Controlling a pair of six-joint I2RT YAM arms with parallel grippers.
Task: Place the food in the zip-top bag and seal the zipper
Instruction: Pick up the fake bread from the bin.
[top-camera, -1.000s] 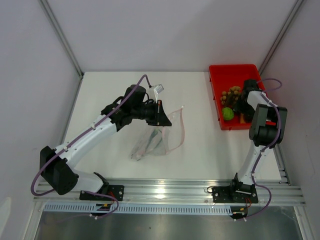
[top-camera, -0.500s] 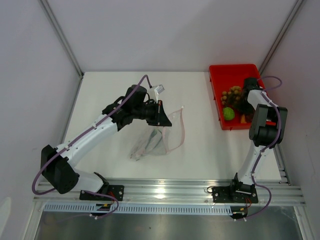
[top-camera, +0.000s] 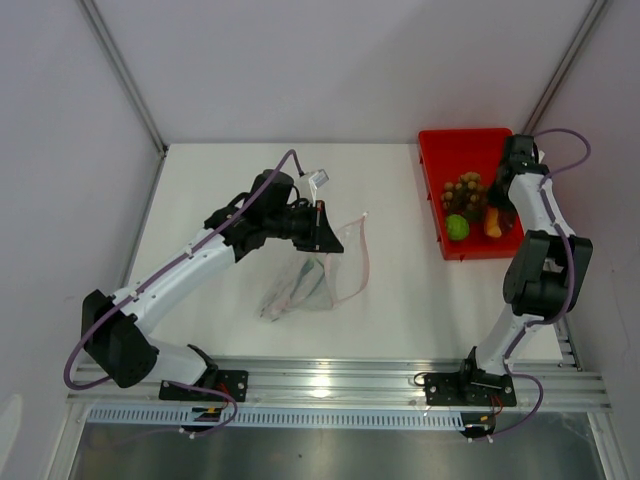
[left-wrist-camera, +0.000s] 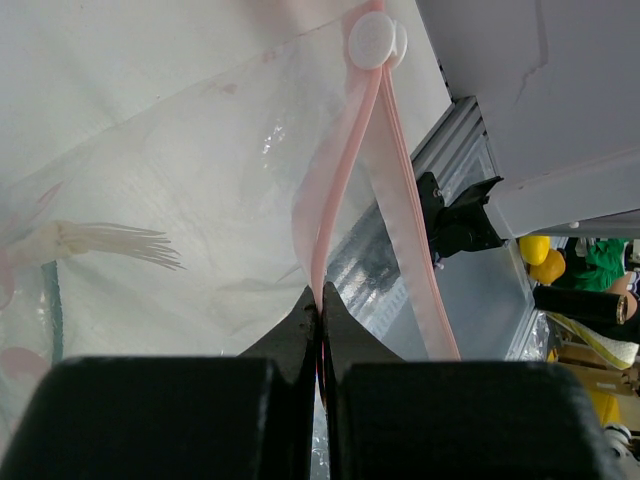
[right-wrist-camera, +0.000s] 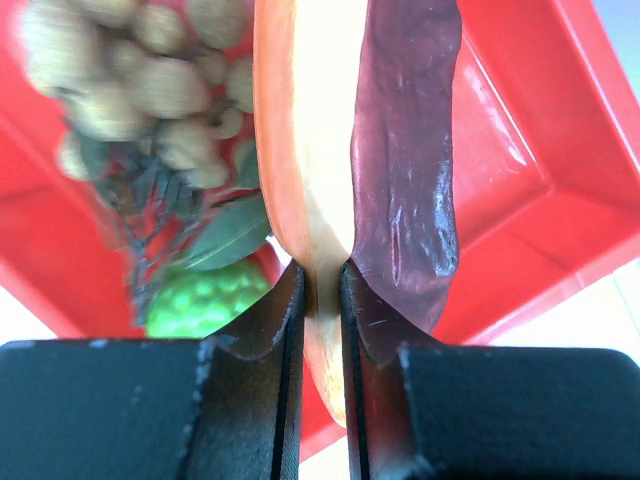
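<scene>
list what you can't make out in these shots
Green onion: left wrist view, only its white roots are clear; the rest runs off lower left.
Tan fruits: right wrist view, blurred.
Dark purplish-red piece: right wrist view, lower end hidden behind the right gripper.

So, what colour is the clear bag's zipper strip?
Pale pink zipper strip; clearest in left wrist view.

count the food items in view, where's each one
4: tan fruit bunch and green fruit lie in the red tray; the purple-skinned piece is held in the right gripper; the green onion shows through the bag.
</scene>
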